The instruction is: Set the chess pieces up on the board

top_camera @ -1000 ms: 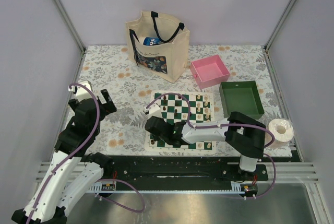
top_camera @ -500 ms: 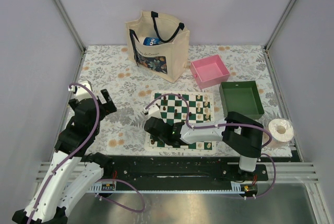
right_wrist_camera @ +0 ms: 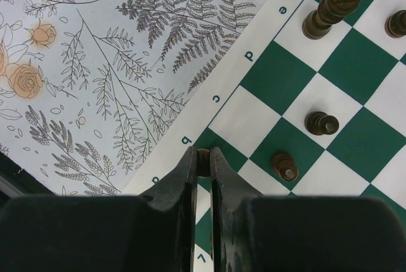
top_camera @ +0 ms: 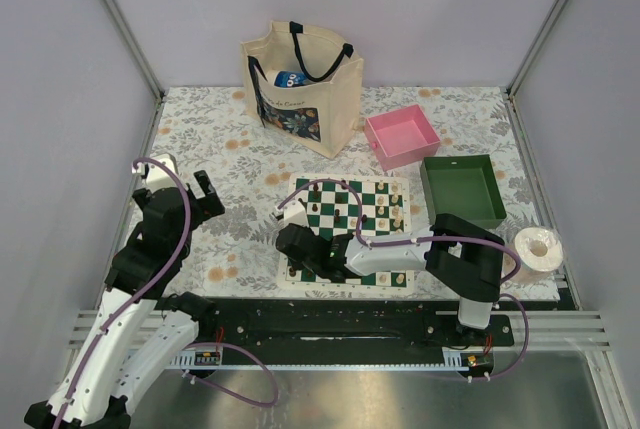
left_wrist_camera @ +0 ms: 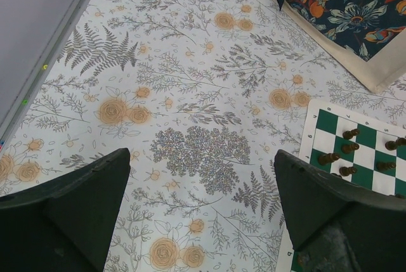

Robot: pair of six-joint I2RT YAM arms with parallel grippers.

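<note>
Left wrist view is showing the left tool (left_wrist_camera: 202, 161) hanging wide open and carrying nothing over the floral counter (left_wrist_camera: 190, 94), with the board (left_wrist_camera: 330, 122) lying off to its right, so this side is posing little danger while it is holding off. Moving right, the right tool (right_wrist_camera: 203, 158) is reaching down at the board's near-left corner, its fingers (right_wrist_camera: 184, 177) standing narrow and pinching a small dark piece (right_wrist_camera: 203, 153) over the squares beside the lettered white border. Trouble, as I am judging it, is waiting at the release: if the piece is sitting tilted or not fully down, opening the fingers is likely to be tipping it, or one pad may be dragging it off its square. Just to the right, two dark pawns (right_wrist_camera: 285, 165) are standing near, and a sideways drift while the fingers are spreading could be knocking them over. Further right, in the top view, the right arm (top_camera: 395, 251) is lying low across the board's near rows, so a flat retreat is risking sweeping the pieces standing there.
</note>
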